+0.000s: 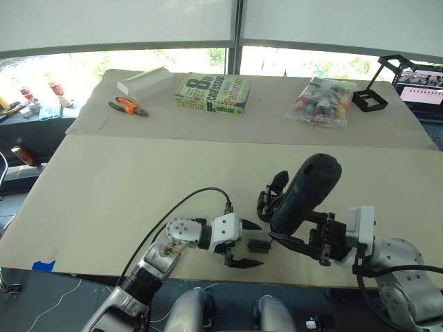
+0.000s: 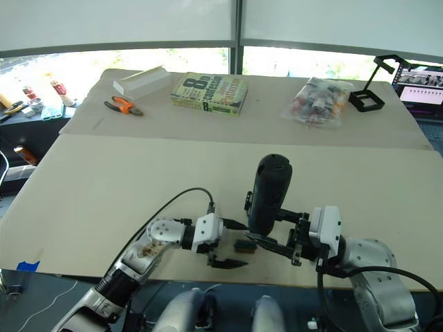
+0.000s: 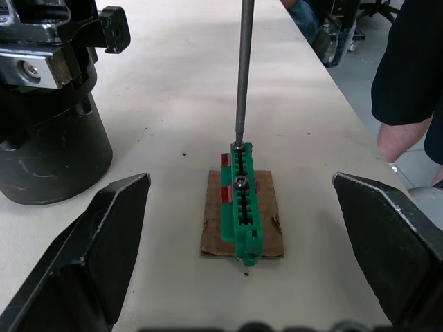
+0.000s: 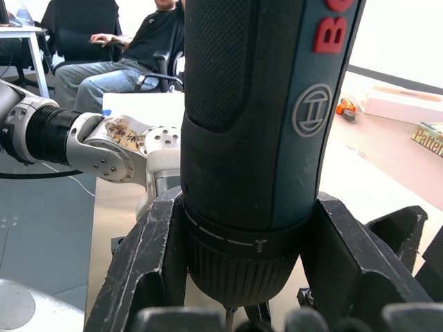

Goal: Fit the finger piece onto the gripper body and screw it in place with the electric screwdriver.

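In the left eye view the electric screwdriver [image 1: 304, 192] stands tilted near the table's [image 1: 138, 180] front edge, clamped by the right gripper [image 1: 299, 243], whose two fingers close around its lower end. The gripper body [image 1: 273, 194] sits on the table just behind and beside the screwdriver. The left gripper [image 1: 247, 243] lies low on the table with its fingers spread apart, and a small green-topped block [image 1: 258, 245] rests between the two grippers. Farther back lie orange-handled pliers [image 1: 127, 106], a white box [image 1: 145, 82], a book [image 1: 212, 94] and a clear bag of small items [image 1: 321, 101]. The finger piece cannot be made out as a separate part here. The right eye view shows the same layout. In the left wrist view the left gripper's fingers [image 3: 97, 249] stand wide apart on either side of the green block, which rests on a scrap of brown card [image 3: 241, 225]; the screwdriver's metal bit [image 3: 243, 72] comes down onto the block's far end, and the gripper body stands off to one side. A person's leg [image 3: 408, 90] shows beyond the table edge. In the right wrist view the right gripper's fingers [image 4: 149, 263] press on both sides of the screwdriver's barrel, and a seated person [image 4: 131, 52] is in the background.
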You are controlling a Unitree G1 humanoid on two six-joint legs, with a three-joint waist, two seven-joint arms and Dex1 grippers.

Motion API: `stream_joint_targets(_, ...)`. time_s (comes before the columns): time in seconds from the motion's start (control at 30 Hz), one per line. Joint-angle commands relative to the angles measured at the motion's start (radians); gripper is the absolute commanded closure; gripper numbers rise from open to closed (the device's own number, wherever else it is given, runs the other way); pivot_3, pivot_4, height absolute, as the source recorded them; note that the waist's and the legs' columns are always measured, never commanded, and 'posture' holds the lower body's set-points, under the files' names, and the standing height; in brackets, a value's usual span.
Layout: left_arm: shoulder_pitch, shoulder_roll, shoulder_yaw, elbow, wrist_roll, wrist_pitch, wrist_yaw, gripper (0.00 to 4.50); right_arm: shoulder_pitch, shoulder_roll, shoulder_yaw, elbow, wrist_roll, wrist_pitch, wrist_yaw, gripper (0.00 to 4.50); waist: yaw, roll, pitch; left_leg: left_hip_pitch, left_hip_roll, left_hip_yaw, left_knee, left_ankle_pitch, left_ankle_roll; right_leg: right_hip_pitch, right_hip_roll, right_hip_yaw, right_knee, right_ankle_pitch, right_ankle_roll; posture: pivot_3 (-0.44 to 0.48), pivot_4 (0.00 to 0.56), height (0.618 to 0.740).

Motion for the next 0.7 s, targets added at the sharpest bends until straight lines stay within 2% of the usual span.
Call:
stream_joint_targets(0.03, 0.021, -0.006, -0.039, -0.002, 0.011, 0.009, -0.005, 0.0, -0.004, 0.001, -0.004, -0.017, 0.004, -0.035, 0.004, 2.57, 0.0, 0.0, 0.0, 0.0, 0.0, 0.0, 0.0, 0.0, 0.0, 0.0, 0.0, 0.0, 0.0, 0.0, 0.0, 0.0, 0.15, 0.74)
stream_joint_targets(0.33, 0.02, -0.006, -0.037, -0.003, 0.013, 0.01, -0.002, 0.0, -0.002, -0.001, 0.001, -0.021, 0.005, -0.038, 0.007, 2.57, 0.0, 0.0, 0.0, 0.0, 0.0, 0.0, 0.0, 0.0, 0.0, 0.0, 0.0, 0.0, 0.0, 0.0, 0.0, 0.0, 0.15, 0.74)
stream_joint_targets(0.7, 0.004, 0.026, 0.01, 0.015, -0.006, -0.019, -0.016, 0.0, -0.05, -0.04, -0.052, -0.078, 0.076, 0.009, -0.022, 2.57, -0.003, 0.0, 0.0, 0.0, 0.0, 0.0, 0.0, 0.0, 0.0, 0.0, 0.0, 0.0, 0.0, 0.0, 0.0, 0.0, 0.15, 0.74)
